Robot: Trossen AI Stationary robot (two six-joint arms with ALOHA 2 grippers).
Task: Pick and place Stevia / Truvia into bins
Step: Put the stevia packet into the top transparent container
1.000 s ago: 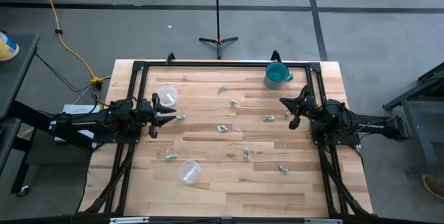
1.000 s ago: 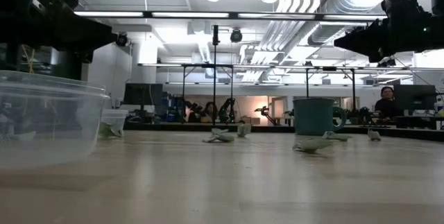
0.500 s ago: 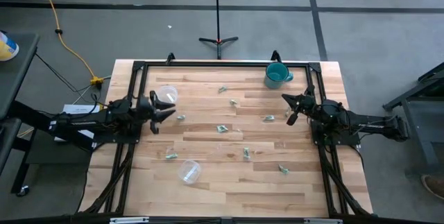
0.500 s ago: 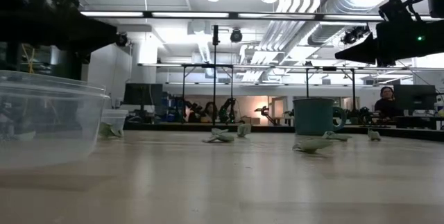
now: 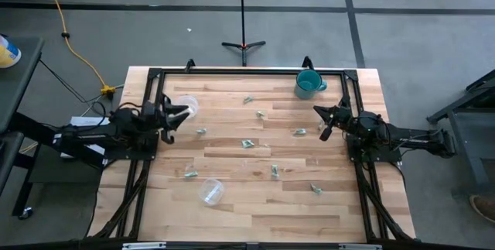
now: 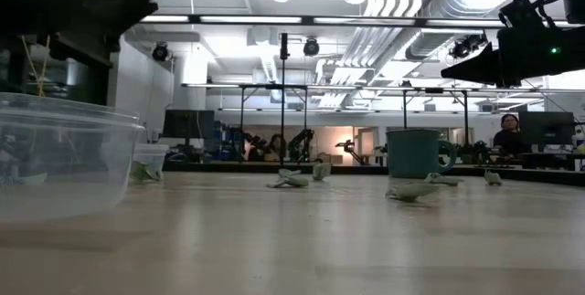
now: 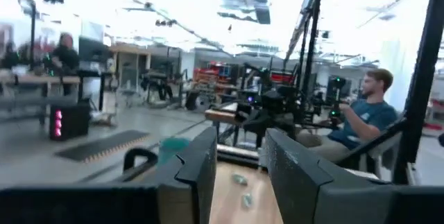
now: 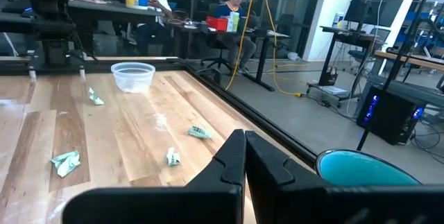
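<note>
Pale green sachets (image 5: 247, 143) scattered between left gripper (image 5: 175, 118) and right gripper (image 5: 321, 122)

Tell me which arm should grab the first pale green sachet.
Right, probably. Its tool, shut and empty, hovers close beside a pale green paper sachet. The left tool, open, sits over by the round clear plastic cup.
</note>
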